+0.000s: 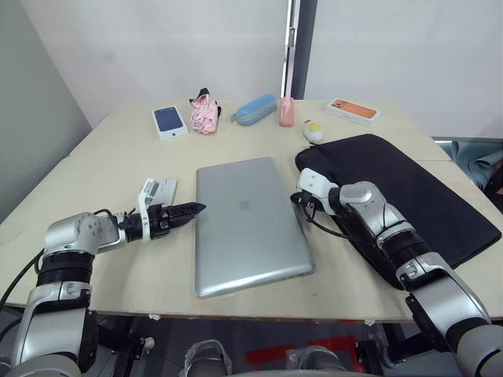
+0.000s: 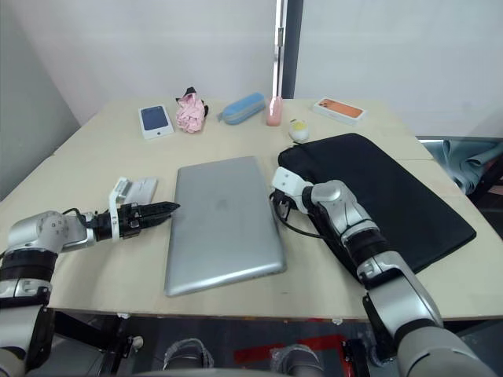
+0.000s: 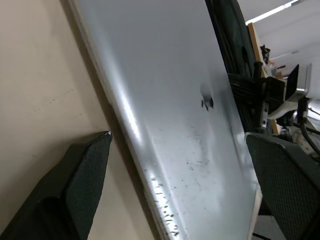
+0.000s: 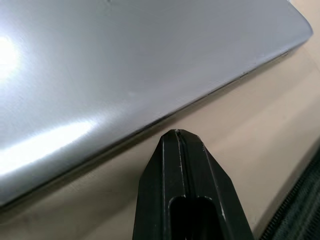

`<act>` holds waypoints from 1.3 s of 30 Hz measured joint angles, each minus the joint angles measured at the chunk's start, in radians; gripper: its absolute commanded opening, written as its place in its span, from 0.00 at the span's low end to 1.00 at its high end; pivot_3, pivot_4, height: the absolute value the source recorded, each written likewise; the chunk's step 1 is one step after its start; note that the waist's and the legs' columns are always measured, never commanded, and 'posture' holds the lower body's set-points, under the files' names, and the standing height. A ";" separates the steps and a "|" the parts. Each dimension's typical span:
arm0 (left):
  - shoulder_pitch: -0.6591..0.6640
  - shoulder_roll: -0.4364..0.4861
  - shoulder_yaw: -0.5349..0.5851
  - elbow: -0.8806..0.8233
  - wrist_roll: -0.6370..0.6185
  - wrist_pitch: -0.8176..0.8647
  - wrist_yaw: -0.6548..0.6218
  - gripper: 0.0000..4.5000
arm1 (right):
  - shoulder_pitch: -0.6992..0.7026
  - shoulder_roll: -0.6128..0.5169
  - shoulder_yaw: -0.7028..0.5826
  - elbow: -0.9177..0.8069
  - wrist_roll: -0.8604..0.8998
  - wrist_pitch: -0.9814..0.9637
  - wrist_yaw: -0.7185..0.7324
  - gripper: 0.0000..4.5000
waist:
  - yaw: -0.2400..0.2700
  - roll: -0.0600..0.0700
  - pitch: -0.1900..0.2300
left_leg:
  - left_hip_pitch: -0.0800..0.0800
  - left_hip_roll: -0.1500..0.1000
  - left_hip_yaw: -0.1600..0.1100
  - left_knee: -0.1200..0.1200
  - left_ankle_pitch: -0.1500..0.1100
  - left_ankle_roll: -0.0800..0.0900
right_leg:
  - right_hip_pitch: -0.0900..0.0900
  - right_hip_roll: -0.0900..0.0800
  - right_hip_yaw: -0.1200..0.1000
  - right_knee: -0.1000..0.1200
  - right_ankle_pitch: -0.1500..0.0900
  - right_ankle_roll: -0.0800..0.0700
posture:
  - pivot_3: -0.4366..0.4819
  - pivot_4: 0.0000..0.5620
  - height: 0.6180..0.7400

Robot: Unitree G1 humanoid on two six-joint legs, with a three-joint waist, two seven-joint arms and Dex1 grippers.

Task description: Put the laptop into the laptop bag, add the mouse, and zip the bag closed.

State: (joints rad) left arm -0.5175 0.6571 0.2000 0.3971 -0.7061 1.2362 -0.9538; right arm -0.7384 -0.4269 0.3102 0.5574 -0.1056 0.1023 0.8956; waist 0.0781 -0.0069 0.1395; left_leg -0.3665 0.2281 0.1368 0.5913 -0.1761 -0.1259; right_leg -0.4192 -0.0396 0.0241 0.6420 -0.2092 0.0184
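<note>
Your left fingers (image 1: 187, 210), spread apart, are flanking the laptop's (image 1: 245, 221) left long edge; right fingers (image 4: 177, 136), pressed together, are pointing at its right edge.

Both arms are silver-grey metal with black joint bands and thin black cables. Each gripper, left (image 1: 198, 209) and right (image 4: 177, 134), has 2 black textured fingers.
</note>
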 measured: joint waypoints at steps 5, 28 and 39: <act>0.027 -0.009 -0.003 -0.061 -0.011 0.043 0.001 1.00 | 0.000 0.001 -0.009 -0.009 0.000 0.011 0.017 0.00 | -0.003 0.003 -0.002 | 0.000 0.000 0.000 -0.005 0.000 0.000 | 0.001 0.000 -0.001 -0.006 0.000 0.000 | 0.48 0.27 1.00; 0.032 -0.136 0.062 -0.037 -0.046 0.099 0.040 0.36 | 0.094 0.002 -0.043 -0.210 0.057 0.165 0.126 0.00 | -0.012 0.004 -0.001 | -0.003 -0.003 -0.001 -0.016 0.001 0.001 | 0.000 -0.002 -0.005 -0.020 0.000 0.000 | 0.48 0.27 1.00; -0.023 -0.073 0.050 -0.037 -0.121 0.153 -0.045 0.07 | 0.022 -0.049 -0.075 -0.182 0.093 0.143 0.156 0.00 | -0.016 0.004 0.003 | -0.004 -0.002 -0.003 -0.017 0.003 0.000 | -0.001 -0.001 -0.006 -0.020 0.001 0.001 | 0.48 0.27 1.00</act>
State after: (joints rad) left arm -0.5405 0.5836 0.2501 0.3600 -0.8268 1.3888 -0.9987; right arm -0.7169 -0.4760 0.2353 0.3757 -0.0128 0.2455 1.0519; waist 0.0621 -0.0027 0.1424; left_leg -0.3705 0.2257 0.1343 0.5743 -0.1736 -0.1260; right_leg -0.4199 -0.0404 0.0183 0.6220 -0.2085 0.0189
